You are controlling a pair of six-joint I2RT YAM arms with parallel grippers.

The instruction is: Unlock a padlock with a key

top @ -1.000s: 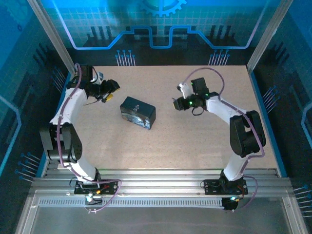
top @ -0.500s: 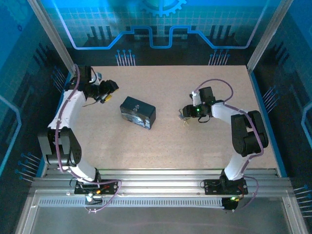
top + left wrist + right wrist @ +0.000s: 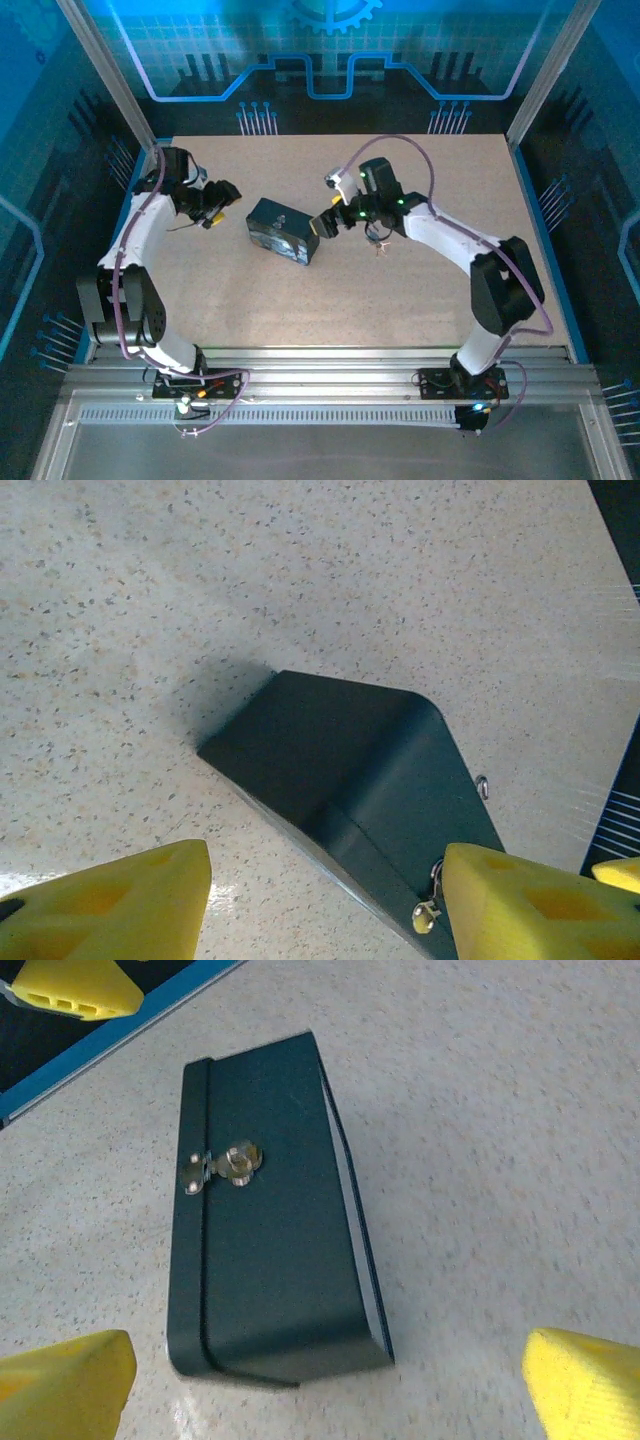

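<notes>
The dark box (image 3: 283,232) lay mid-surface (image 3: 430,300) with its latch face turned up, which I'd guess was to keep the padlock (image 3: 238,1160) reachable from above. That little silvery lock sat right at the latch. The right pincer (image 3: 320,1385) hovered just off the box's right end, its fingers spread wide and empty, its camera looking down on the lock. The key (image 3: 378,243), a small dark scrap as far as I could tell, lay on the surface beside the right arm, apart from the box and held by nothing. The left pincer (image 3: 222,202) waited near the box's other end, fingers apart and not touching, probably placed there to steady it.
</notes>
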